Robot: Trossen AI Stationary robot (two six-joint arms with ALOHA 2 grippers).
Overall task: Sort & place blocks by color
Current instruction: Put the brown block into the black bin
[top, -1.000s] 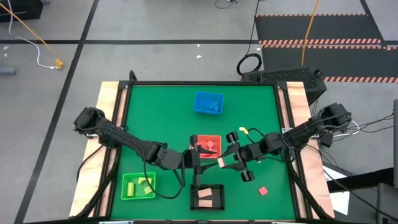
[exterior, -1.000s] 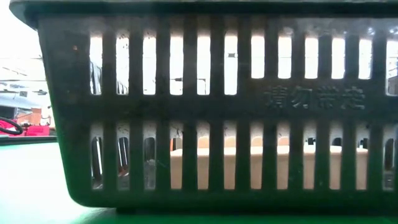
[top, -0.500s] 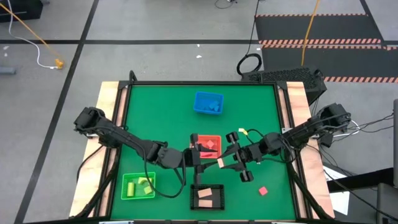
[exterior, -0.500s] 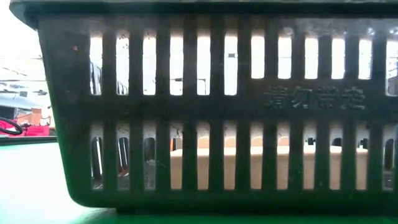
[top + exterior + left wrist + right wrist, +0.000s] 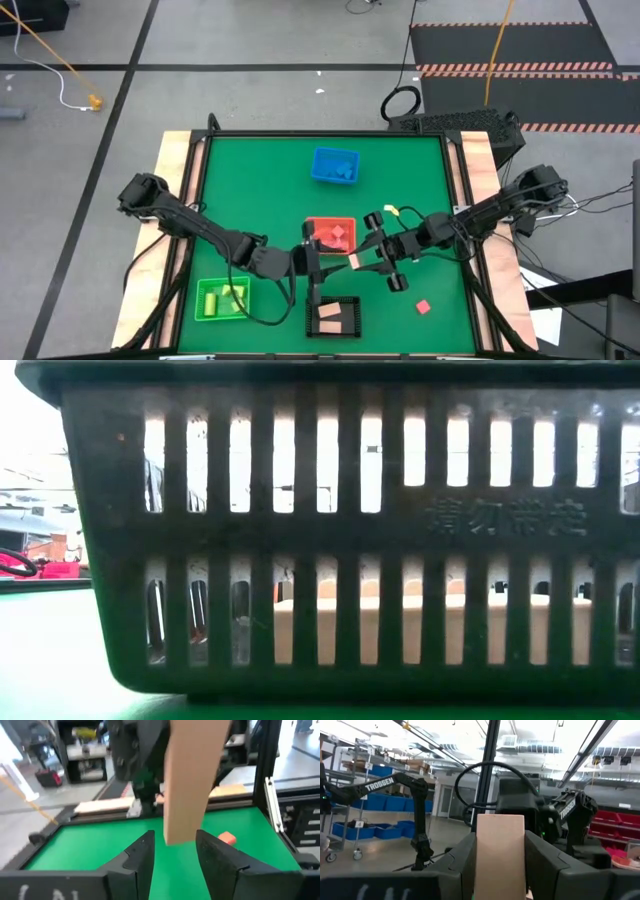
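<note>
The right gripper (image 5: pixel 358 262) holds the tan bar (image 5: pixel 354 261) between its closed-in fingers (image 5: pixel 547 865), above the gap between the red bin and the black bin (image 5: pixel 333 317), at 6 o'clock from the red bin (image 5: pixel 331 234). The left gripper (image 5: pixel 316 262) faces it, fingers (image 5: pixel 141 856) apart beside the bar's free end. Only the high view shows a red block (image 5: pixel 423 307) alone on open green table (image 5: pixel 260 180).

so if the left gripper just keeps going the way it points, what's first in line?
Probably the tan bar held upright by the right gripper. It stands just past the left gripper, whose fingers are open; depth between them is unclear.
</note>
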